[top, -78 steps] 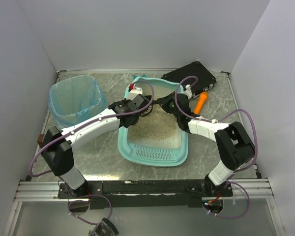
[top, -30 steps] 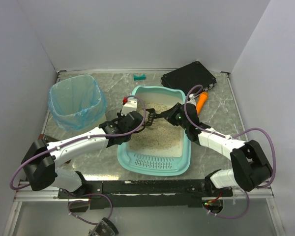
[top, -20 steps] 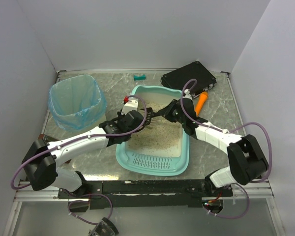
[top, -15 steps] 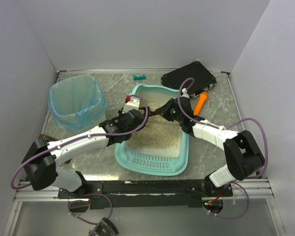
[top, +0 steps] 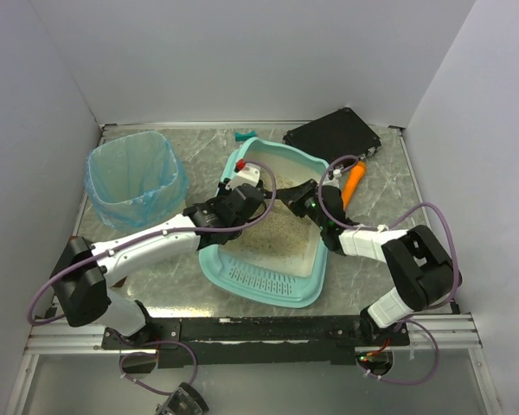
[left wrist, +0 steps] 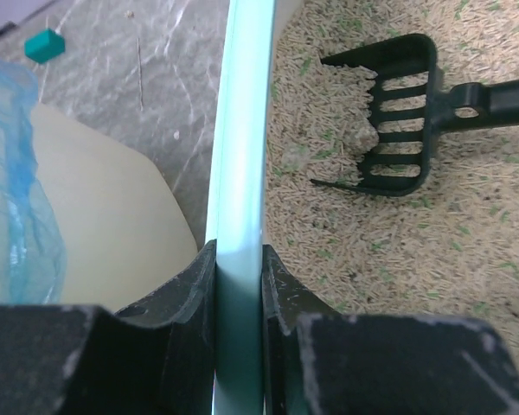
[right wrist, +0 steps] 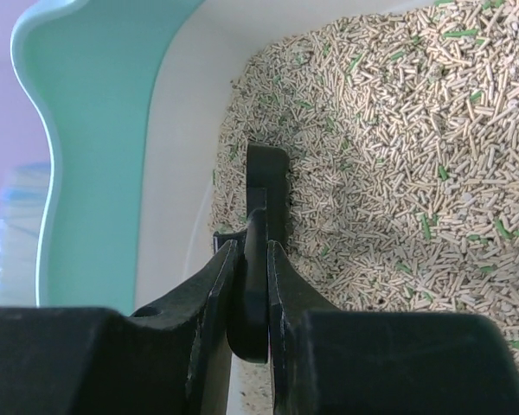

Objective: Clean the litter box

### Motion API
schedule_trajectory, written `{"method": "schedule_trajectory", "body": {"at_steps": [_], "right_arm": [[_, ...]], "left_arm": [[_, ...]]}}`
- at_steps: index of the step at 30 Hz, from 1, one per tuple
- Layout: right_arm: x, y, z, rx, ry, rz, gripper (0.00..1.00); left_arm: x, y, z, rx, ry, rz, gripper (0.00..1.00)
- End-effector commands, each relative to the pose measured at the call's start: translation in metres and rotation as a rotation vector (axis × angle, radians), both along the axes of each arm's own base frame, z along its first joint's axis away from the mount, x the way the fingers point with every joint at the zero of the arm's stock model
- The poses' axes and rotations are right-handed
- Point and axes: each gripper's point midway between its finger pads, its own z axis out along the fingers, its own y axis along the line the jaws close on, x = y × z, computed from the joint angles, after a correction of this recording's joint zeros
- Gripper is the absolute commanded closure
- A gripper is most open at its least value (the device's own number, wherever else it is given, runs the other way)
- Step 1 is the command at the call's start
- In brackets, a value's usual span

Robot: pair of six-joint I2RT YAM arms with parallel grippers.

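right at the near edge of the table sit the two arm bases, and just beyond them, about mid-table, here's the litter box, lying a little askew with its ribbed slotted lip toward the near edge and its rounded end toward the far edge. moving up its left side, the left gripper is clenched on the teal rim, one finger outside against the cream wall, one finger inside over the litter. across from it, the right gripper reaches in over the right rim, jaws pinched tight on the thin black handle of the scoop. the scoop's slotted head lies down in the beige pellets near the middle of the tray, tines pointing toward the left wall, a few pellets caught against them. further back on the left side of the table stands the white bin with the blue bag, just beside the box's left rim. on the right, an orange object lies just beside the box's far right corner. behind that, in the far right corner of the table, the black case. and by the far edge, a small teal piece lies on the marble.
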Motion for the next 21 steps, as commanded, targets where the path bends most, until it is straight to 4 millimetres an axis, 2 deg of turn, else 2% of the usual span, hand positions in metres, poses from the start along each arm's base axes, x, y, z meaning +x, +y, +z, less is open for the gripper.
{"method": "schedule_trajectory", "body": {"at_steps": [1,5,6,8,12,17,18,20,21], "right_arm": [[-0.044,0.023,-0.032,0.137,0.141,0.09,1.0],[-0.041,0.014,-0.021,0.191,0.107,0.037,1.0],[-0.04,0.012,-0.011,0.214,0.071,0.028,1.0],[-0.042,0.007,-0.01,0.223,0.068,0.011,1.0],[-0.043,0.0,0.001,0.247,0.045,-0.015,1.0],[-0.053,0.007,-0.009,0.215,0.125,0.041,1.0],[-0.056,0.006,-0.006,0.227,0.124,0.041,1.0],[-0.061,-0.003,-0.018,0.199,0.175,0.009,1.0],[-0.061,-0.007,-0.014,0.182,0.166,-0.002,1.0]], "left_arm": [[0.008,-0.058,0.139,-0.48,-0.31,-0.054,0.99],[0.006,-0.047,0.13,-0.476,-0.299,-0.008,0.99],[0.006,-0.043,0.126,-0.469,-0.297,0.014,0.99],[0.006,-0.032,0.118,-0.444,-0.292,0.075,0.99],[0.004,-0.025,0.105,-0.431,-0.272,0.122,0.99],[0.002,-0.019,0.104,-0.438,-0.266,0.144,0.99],[0.002,-0.016,0.104,-0.429,-0.272,0.158,0.99],[0.002,-0.015,0.104,-0.436,-0.272,0.164,0.99],[0.002,-0.014,0.103,-0.443,-0.273,0.164,0.99]]}}
